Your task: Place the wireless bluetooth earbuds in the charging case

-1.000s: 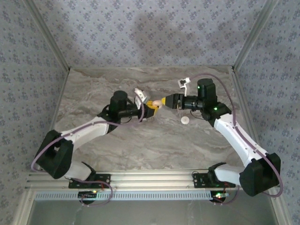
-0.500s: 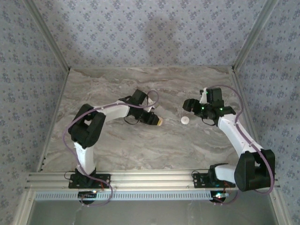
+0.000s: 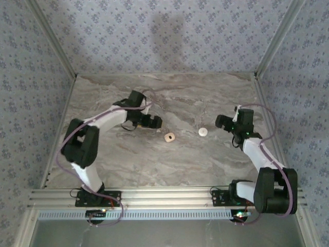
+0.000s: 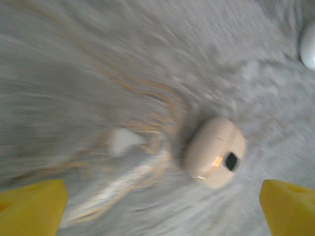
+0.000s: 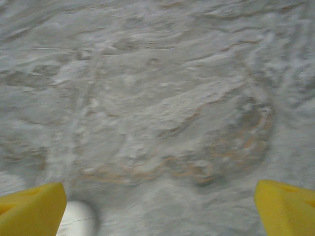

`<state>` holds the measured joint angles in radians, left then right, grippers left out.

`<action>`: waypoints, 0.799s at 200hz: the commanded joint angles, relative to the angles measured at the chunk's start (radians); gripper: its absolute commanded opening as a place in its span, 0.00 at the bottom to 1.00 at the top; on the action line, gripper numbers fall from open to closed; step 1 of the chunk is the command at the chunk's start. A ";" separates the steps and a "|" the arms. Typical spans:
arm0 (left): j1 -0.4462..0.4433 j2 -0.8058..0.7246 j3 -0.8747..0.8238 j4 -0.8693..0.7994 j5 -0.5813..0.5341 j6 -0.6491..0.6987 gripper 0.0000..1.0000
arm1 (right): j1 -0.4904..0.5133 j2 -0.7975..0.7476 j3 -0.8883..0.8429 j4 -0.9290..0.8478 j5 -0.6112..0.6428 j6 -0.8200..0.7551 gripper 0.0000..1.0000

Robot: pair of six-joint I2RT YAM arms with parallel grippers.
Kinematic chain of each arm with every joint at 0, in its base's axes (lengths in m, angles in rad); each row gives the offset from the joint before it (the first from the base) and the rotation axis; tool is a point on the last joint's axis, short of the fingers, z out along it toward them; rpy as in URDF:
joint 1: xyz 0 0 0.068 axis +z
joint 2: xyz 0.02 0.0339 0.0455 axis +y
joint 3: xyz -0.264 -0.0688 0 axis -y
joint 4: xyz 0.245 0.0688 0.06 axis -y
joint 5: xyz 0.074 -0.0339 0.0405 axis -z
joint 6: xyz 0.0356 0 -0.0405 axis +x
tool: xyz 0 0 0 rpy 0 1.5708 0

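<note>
Peach-tan, rounded little charging case [image 3: 169,137] is just lying loose on the grey marbled tabletop [image 3: 205,98], a bit below centre in the top view. Up-left of it hangs the left gripper [image 3: 156,122], its yellow fingertips [image 4: 29,206] spread wide, nothing between them. A small white round disc [image 3: 203,131] lies right of the case, apart from it. Just right of that is the right gripper [image 3: 220,122], spread wide too.

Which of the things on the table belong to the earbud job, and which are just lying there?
Job in hand:
- charging case, peach, lying loose on the table

Just lying about:
- white round disc, to the case's right, not touching it
</note>
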<state>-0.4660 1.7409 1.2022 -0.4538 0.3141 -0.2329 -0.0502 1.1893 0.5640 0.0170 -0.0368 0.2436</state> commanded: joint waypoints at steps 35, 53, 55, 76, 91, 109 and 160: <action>0.069 -0.446 -0.386 0.476 -0.660 0.203 0.99 | -0.073 0.104 -0.184 0.545 0.005 -0.187 1.00; 0.131 -0.496 -0.552 0.697 -0.723 0.226 1.00 | -0.074 0.180 -0.219 0.762 -0.040 -0.195 1.00; 0.141 -0.498 -0.568 0.720 -0.720 0.225 1.00 | -0.070 0.189 -0.212 0.757 -0.043 -0.200 1.00; 0.223 -0.475 -0.712 0.954 -0.706 0.233 1.00 | -0.014 0.333 -0.214 0.871 -0.019 -0.255 1.00; 0.254 -0.455 -0.702 0.935 -0.693 0.249 1.00 | -0.002 0.329 -0.176 0.784 0.003 -0.262 1.00; 0.276 -0.411 -0.743 1.065 -0.680 0.321 1.00 | -0.002 0.334 -0.175 0.792 0.011 -0.260 1.00; 0.467 -0.210 -0.800 1.297 -0.506 0.167 1.00 | 0.008 0.333 -0.173 0.791 0.024 -0.269 1.00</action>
<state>-0.0303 1.5196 0.3737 0.7536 -0.2840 -0.0147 -0.0494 1.5280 0.3710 0.7792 -0.0395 -0.0013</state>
